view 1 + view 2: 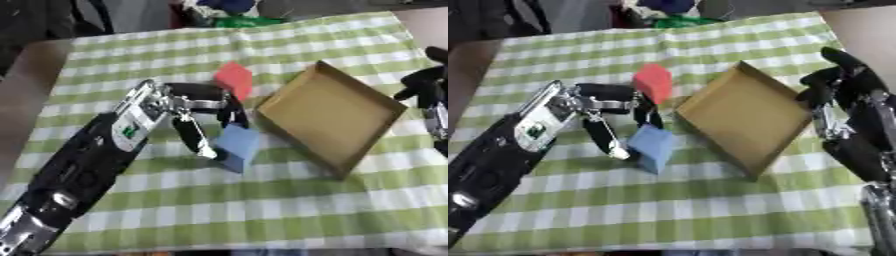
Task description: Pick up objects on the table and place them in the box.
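Blue block [238, 145] stands tilted, left robot hand [197, 112] curled round it.

No text, label, brand or number can be read anywhere; a small green mark on the left forearm's silver panel [129, 131], left of the box [329, 118], stays illegible.

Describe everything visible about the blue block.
The blue block is a plain light-blue cube with a matte look, resting on the green checked tablecloth, turned so one edge faces the camera. It sits just left of the open cardboard box, outside it, and in front of the red block. The left hand reaches over it, fingers curled down against its upper left side.
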Motion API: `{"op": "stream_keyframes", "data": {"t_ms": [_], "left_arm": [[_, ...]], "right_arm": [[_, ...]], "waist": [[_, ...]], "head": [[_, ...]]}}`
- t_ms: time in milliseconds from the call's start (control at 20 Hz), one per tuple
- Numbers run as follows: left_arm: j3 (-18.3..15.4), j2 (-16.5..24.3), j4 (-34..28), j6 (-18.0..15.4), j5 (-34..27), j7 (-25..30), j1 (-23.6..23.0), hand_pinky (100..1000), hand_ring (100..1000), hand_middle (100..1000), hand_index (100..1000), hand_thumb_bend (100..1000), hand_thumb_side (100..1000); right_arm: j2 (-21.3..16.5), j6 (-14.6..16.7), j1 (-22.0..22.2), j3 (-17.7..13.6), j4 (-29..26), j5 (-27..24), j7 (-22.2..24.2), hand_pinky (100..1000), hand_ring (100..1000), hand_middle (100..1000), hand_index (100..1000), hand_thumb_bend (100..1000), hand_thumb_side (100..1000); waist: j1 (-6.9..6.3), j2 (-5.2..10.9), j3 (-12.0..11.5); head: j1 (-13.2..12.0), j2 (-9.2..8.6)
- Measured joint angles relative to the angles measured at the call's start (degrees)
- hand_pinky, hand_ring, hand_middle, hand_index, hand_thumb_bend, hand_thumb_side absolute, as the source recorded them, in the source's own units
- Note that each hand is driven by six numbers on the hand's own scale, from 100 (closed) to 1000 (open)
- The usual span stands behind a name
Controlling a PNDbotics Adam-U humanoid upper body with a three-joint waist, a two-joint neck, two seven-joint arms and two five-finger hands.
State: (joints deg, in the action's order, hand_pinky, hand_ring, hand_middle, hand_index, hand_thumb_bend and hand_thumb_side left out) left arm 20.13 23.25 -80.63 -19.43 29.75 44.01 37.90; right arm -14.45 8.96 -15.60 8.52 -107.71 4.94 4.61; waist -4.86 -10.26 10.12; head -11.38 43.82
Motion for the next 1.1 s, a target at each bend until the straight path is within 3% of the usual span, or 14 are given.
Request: {"op": "stream_keyframes", "data": {"t_ms": [400,1100], "left_arm": [[-0.56,-1.24,2.86,-3.13,3.35,-3.49,3.06,632,546,471,669,264,131],[-2.26,-10.82,15.61,-8.48,15.79,-13.97,13.89,652,555,473,670,273,142]], "right_arm": [[0.00,0.01,-0.09,0.02,-0.01,-0.16,0.04,828,586,624,915,100,518],[0.00,0.10,-3.49,0.36,-3.28,-2.19,0.43,831,592,630,911,100,508]], "waist": [[0.08,0.00,0.46],[0.71,0.02,4.40]], "head": [[0.00,0.00],[-1.45,0.00]]}}
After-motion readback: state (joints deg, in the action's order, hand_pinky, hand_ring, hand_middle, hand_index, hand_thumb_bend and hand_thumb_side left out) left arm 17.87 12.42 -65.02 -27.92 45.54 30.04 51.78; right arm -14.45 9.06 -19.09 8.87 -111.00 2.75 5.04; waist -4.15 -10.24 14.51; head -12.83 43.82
